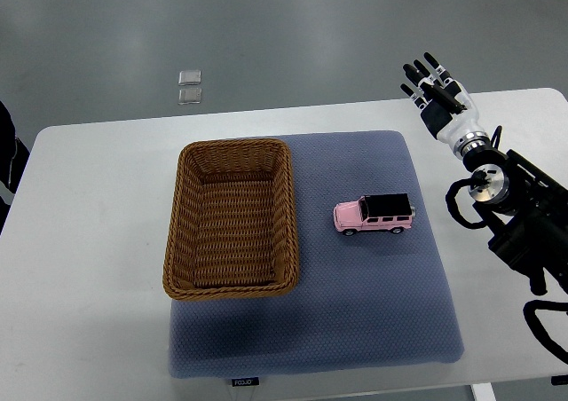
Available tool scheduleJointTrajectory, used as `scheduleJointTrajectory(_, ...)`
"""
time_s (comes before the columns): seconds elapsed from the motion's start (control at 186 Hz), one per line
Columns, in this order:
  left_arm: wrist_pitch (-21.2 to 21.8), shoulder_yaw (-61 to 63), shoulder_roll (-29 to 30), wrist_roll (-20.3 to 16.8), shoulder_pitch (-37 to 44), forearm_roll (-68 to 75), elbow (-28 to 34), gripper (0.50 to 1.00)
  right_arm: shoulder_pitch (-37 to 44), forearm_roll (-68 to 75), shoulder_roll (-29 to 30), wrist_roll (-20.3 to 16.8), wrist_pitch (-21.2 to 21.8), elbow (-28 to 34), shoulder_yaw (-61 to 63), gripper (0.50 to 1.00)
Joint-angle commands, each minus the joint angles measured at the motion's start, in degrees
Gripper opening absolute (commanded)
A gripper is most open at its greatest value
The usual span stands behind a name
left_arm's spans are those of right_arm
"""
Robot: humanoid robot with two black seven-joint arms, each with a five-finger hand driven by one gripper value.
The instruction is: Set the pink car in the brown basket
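A white table (pixel 89 241) is seen from above, with a blue-grey padded mat (pixel 373 312) laid across its middle and lower part. On the left part of the mat a brown basket (pixel 232 217) of woven wicker is set, rectangular and with nothing seen inside it. The pink car (pixel 374 214), a small boxy model with a black roof, is found on the mat right of centre in the frame, resting on its wheels with its side turned towards the lower edge; it is set apart from the basket, with bare mat between them. The right arm (pixel 524 219) is brought in from the right edge of the frame, and the right hand (pixel 439 98) is held in the upper right, over the far edge of the table and well apart from the car. Its dark fingers (pixel 423 73) are extended and loosely spread, and nothing is grasped by them. Two small clear squares (pixel 189 86) are seen on the grey floor (pixel 311 37) in the upper left, beyond the table. A dark shape is cut off at the left edge and cannot be identified.
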Motion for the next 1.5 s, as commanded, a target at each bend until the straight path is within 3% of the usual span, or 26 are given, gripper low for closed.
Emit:
scheduleJointTrajectory(0.0,0.05,0.01,0.00,0.00,0.00,-0.03,0.00,1.000,-0.01,0.00,-0.60,0.09,-0.11,0.61,-0.03,0.907)
scheduleJointTrajectory(0.215,-0.04,0.01,0.00,0.00,0.00,-0.03,0.00,1.000,-0.80,0.09,-1.75,-0.09,-4.94,4.39,-0.55,0.909)
scheduleJointTrajectory(0.381,-0.04,0.01,0.00,0.00,0.00,-0.03,0.00,1.000,-0.28,-1.14,-3.24,-0.44,-5.47,6.06,-1.43,0.907)
scheduleJointTrajectory(0.483,-0.04,0.01,0.00,0.00,0.00,-0.03,0.00,1.000,-0.01,-10.37,-8.25,-0.62,-8.19,13.61,-5.64,0.907)
scheduleJointTrajectory(0.617,-0.04,0.01,0.00,0.00,0.00,-0.03,0.00,1.000,2.18,-18.63,-12.91,-0.88,-8.72,20.83,-11.89,0.907)
scheduleJointTrajectory(0.746,-0.04,0.01,0.00,0.00,0.00,-0.03,0.00,1.000,6.23,-22.24,-19.15,-4.22,-8.63,25.84,-21.91,0.907)
scheduleJointTrajectory(0.972,0.05,0.01,0.00,0.00,0.00,0.06,0.00,1.000,13.79,-29.71,-26.97,-5.36,-6.79,33.84,-38.78,0.907)
scheduleJointTrajectory(1.219,-0.04,0.01,0.00,0.00,0.00,0.06,0.00,1.000,19.41,-42.45,-33.12,-13.36,-1.25,44.64,-48.98,0.907)
scheduleJointTrajectory(1.493,-0.04,0.01,0.00,0.00,0.00,-0.03,0.00,1.000,20.55,-46.85,-34.53,-17.58,3.58,47.02,-52.85,0.907)
